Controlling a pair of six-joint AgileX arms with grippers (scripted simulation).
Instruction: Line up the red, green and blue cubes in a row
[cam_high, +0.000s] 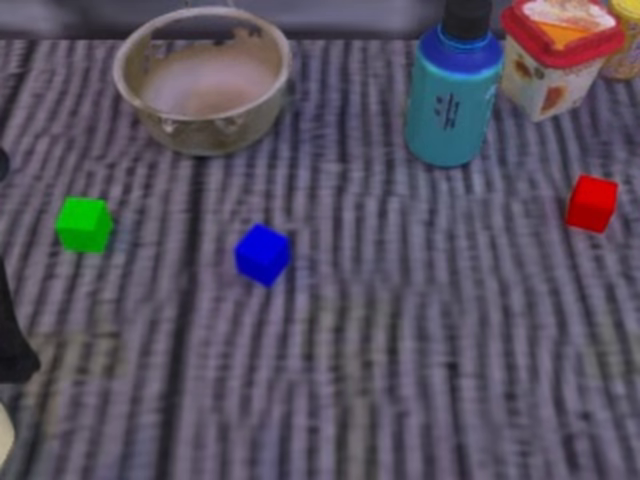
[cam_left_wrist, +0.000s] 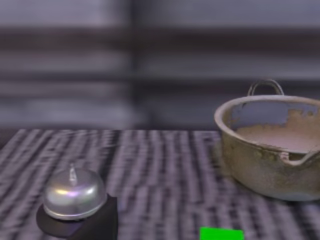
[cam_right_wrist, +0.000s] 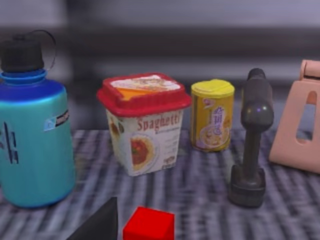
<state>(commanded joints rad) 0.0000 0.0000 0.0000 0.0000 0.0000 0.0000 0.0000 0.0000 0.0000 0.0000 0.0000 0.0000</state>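
The green cube (cam_high: 84, 224) rests on the striped cloth at the left, and its top shows at the lower edge of the left wrist view (cam_left_wrist: 221, 234). Right of it, toward the middle, lies the blue cube (cam_high: 262, 254). Far to the right sits the red cube (cam_high: 592, 203). Only a dark part of my left gripper (cam_high: 12, 340) shows at the table's left edge, in front of the green cube. My right gripper is outside the top view. One dark finger (cam_right_wrist: 102, 222) of it shows in the right wrist view, well short of the red cube (cam_right_wrist: 149, 225), holding nothing.
A worn metal pot (cam_high: 203, 78) stands at the back left, and a silver bell (cam_left_wrist: 74, 195) is nearby. At the back right are a teal bottle (cam_high: 452, 92), a red-lidded tub (cam_high: 558, 55), a yellow can (cam_right_wrist: 212, 115), a dark dumbbell (cam_right_wrist: 251, 140) and a pink stand (cam_right_wrist: 300, 120).
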